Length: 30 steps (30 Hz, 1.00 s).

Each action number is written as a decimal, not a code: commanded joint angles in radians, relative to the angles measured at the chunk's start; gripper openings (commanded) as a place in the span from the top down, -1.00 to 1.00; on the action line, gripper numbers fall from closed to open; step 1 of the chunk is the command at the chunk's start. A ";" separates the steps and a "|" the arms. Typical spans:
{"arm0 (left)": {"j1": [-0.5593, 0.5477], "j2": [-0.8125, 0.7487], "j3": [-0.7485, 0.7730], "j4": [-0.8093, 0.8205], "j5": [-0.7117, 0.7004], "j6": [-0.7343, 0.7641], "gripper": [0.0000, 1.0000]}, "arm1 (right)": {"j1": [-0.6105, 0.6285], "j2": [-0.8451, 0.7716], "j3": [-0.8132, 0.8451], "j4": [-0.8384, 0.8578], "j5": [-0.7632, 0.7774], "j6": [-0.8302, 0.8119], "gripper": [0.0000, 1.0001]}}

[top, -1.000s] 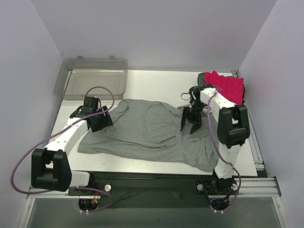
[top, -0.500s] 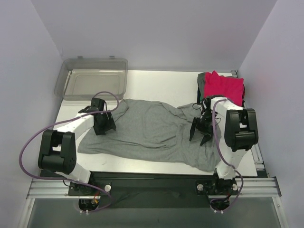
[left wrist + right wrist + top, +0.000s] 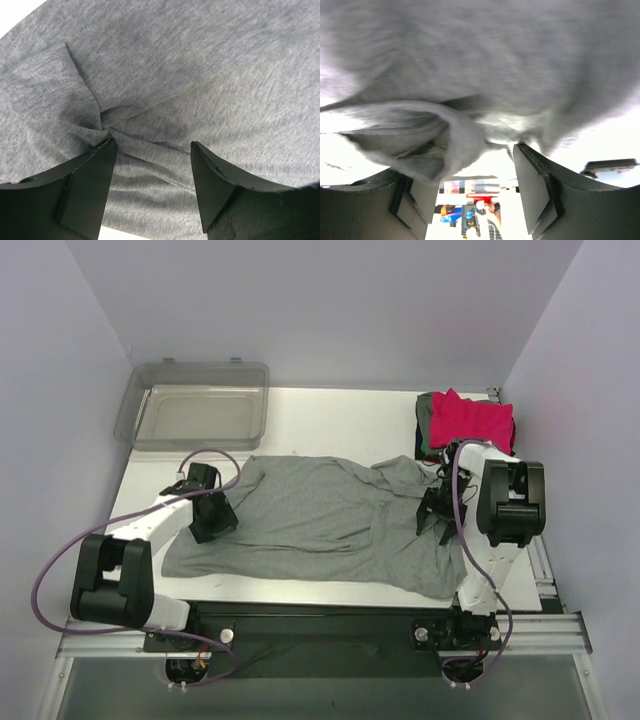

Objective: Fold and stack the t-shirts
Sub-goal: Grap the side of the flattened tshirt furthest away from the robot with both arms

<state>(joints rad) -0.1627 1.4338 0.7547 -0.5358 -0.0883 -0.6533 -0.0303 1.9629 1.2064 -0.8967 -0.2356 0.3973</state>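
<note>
in the middle of the table [image 3: 330,425], the heather-grey t-shirt [image 3: 320,520] is spread out unfolded, with its long side running left to right. wrinkles are seen along its far edge, and a rumpled corner is bunched at the far right.

the left gripper [image 3: 212,518] is set down on the left part of the shirt, close to its left edge. in the left wrist view its 2 fingers [image 3: 87,185] are held well apart. a small pucker of grey cloth is gathered just at the tip of 1 finger, and flat cloth is seen in the gap between them. nothing is clamped there, and the jaws are released.

the right gripper [image 3: 436,526] is placed at the right side of the shirt, well apart from the left gripper. in the blurred right wrist view its fingers [image 3: 535,190] are also spread. a loose fold of grey cloth is draped beside 1 of them, and open space is left between that fold and the other finger, so the cloth is not pinched.

at the far right corner, a bright pink-red folded shirt [image 3: 475,420] is laid on top of darker folded cloth [image 3: 427,425], whose colours cannot be told apart. at the far left corner, a clear plastic bin [image 3: 195,415] is set.
</note>
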 commanded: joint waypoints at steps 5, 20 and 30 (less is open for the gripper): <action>0.000 -0.110 -0.084 -0.153 -0.042 -0.137 -0.43 | -0.010 0.024 0.045 -0.111 0.100 -0.052 -0.16; -0.015 -0.343 -0.040 -0.127 -0.039 -0.123 -0.43 | -0.010 0.001 0.062 -0.116 0.094 -0.095 -0.15; -0.018 -0.040 0.257 0.034 -0.034 0.090 -0.37 | -0.008 -0.009 0.097 -0.117 0.048 -0.075 -0.15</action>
<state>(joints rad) -0.1722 1.3117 0.9344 -0.5797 -0.1226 -0.6537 -0.0395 1.9915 1.2755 -0.9501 -0.1730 0.3161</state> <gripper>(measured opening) 0.690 0.578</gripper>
